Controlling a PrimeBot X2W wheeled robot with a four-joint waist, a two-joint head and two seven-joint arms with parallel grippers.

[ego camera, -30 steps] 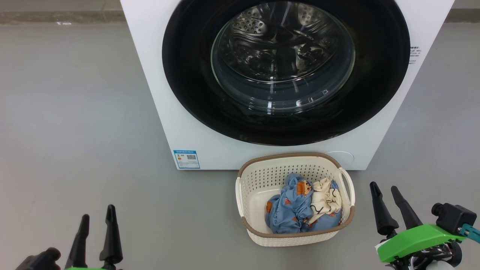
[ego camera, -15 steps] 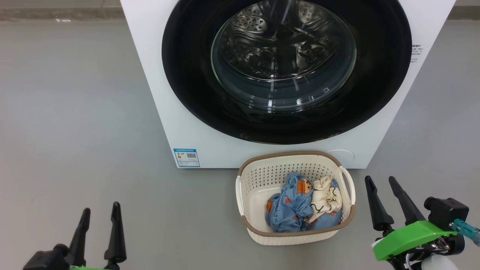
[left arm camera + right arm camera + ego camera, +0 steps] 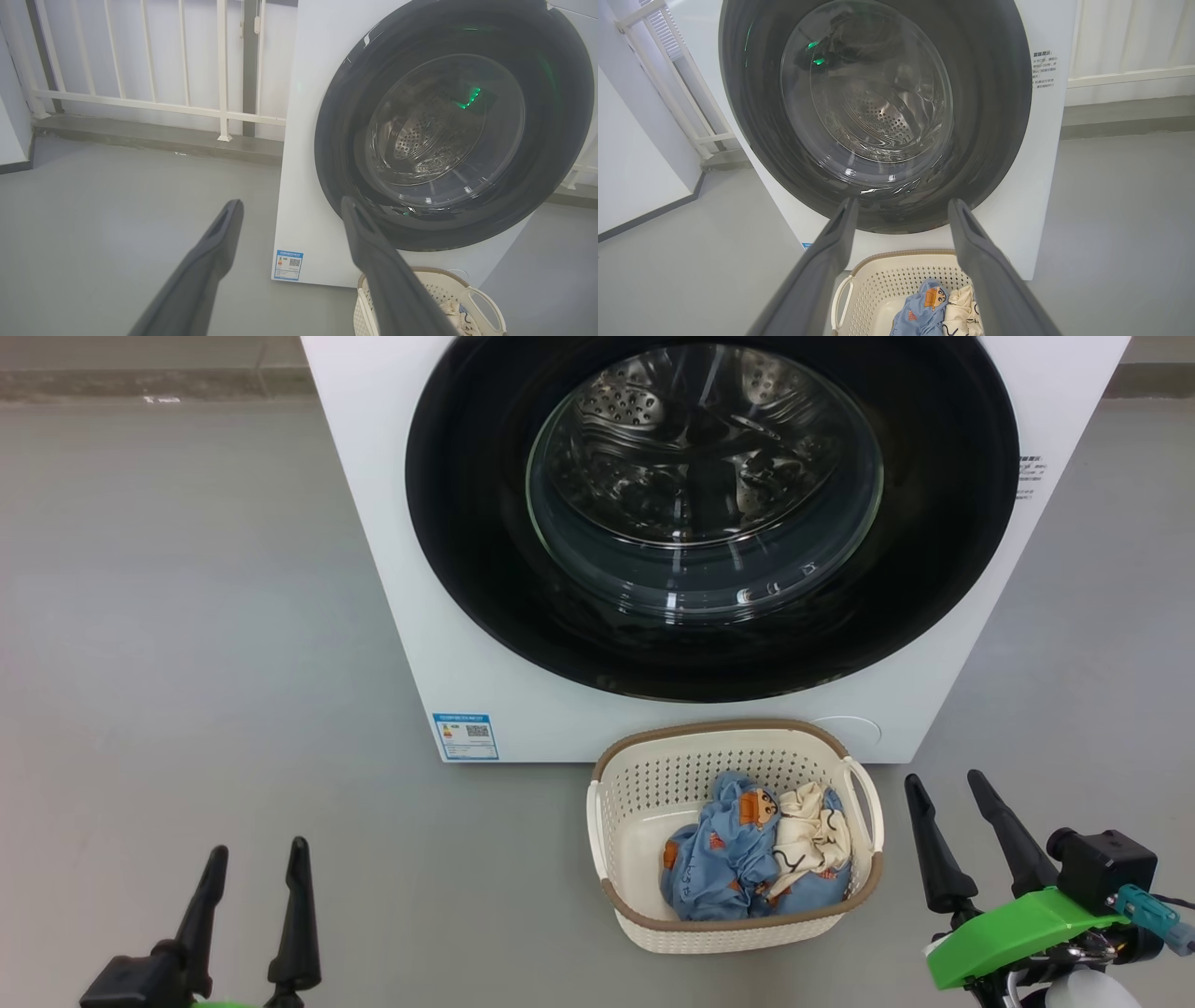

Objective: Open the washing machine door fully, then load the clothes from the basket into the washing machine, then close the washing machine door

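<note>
The left pincer point(image 3: 260, 846) has two long black fingers point(image 3: 297, 915), thin at the pointed tips and swelling to a rounded foot, next to a matte black block point(image 3: 126, 980) and a sliver of bright green point(image 3: 217, 1004). The right pincer point(image 3: 943, 777) has the same tapered black fingers, set on an angular bright green shell point(image 3: 1018, 929). On that shell sit a black boxy module point(image 3: 1102, 863) with a short round snout, a teal plug point(image 3: 1146, 907) with a thin dark cable point(image 3: 1178, 901), and a rounded white casing point(image 3: 1083, 991). In the wrist views the fingers look dull dark grey, each with a shallow long recess near its tip.
</note>
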